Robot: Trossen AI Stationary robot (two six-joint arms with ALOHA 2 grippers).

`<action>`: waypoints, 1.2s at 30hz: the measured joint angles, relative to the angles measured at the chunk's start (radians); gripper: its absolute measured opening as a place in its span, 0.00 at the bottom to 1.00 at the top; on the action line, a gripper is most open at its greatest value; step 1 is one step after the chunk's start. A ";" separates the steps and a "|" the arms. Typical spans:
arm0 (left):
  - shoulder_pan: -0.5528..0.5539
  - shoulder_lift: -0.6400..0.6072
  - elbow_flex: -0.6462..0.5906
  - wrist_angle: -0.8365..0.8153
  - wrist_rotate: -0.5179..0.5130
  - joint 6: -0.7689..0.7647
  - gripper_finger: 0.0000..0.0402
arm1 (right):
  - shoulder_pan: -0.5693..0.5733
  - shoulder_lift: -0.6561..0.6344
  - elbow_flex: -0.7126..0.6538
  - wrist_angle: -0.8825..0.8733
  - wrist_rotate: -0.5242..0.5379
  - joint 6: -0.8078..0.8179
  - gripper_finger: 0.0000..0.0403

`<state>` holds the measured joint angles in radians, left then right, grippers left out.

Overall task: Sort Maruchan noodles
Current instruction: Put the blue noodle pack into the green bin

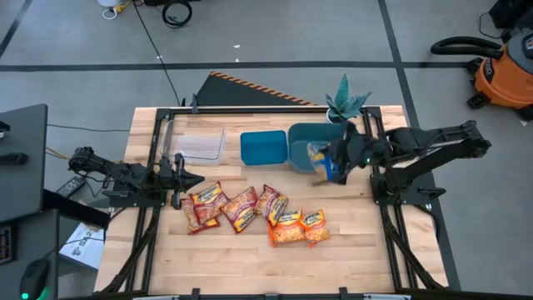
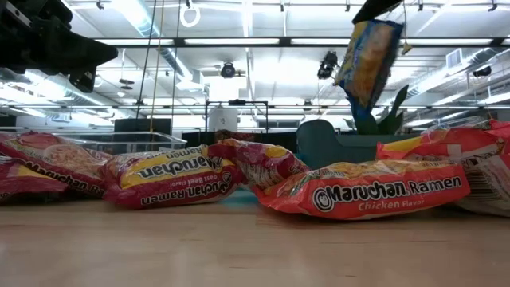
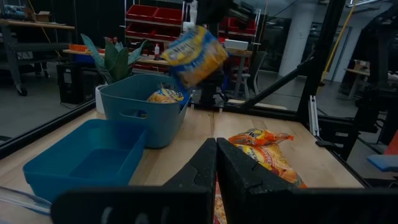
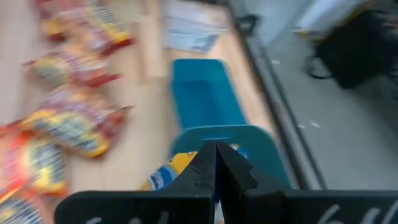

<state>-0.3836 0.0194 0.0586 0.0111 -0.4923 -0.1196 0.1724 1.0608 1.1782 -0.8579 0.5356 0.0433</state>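
Observation:
My right gripper (image 1: 336, 160) is shut on a blue-and-yellow Maruchan packet (image 3: 196, 55) that hangs in the air beside the tall teal bin (image 3: 146, 106). Another yellow-and-blue packet (image 3: 165, 95) lies inside that bin. A lower teal bin (image 1: 264, 147) stands to its left. Several red and orange packets (image 1: 241, 208) lie flat on the table's near half. My left gripper (image 1: 185, 177) hovers shut at the left end of that row and touches nothing. My right gripper pinches the blue-and-yellow packet by its top edge (image 2: 381, 22) between its two fingers, coming from above. The packet hangs below the fingers, slightly tilted and lifted clear of the table and the bin.
A clear plastic tray (image 1: 198, 143) lies at the far left of the table. A potted plant (image 1: 346, 104) stands behind the tall bin. Orange packets (image 1: 298, 227) lie nearest the front edge. Bare wood (image 1: 366, 250) shows at the near right.

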 joint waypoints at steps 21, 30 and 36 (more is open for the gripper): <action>0.000 0.000 0.000 0.000 0.000 0.000 0.04 | -0.459 0.145 -0.188 0.301 -0.232 -0.145 0.02; 0.000 0.000 0.000 0.000 0.000 0.000 0.04 | -0.610 0.146 -0.355 0.220 -0.339 -0.089 0.04; 0.000 0.000 0.000 0.000 0.000 0.000 0.04 | -0.641 0.145 -0.334 0.125 -0.340 -0.115 0.13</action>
<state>-0.3838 0.0194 0.0586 0.0113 -0.4923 -0.1196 -0.4686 1.2060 0.8444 -0.7329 0.1959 -0.0716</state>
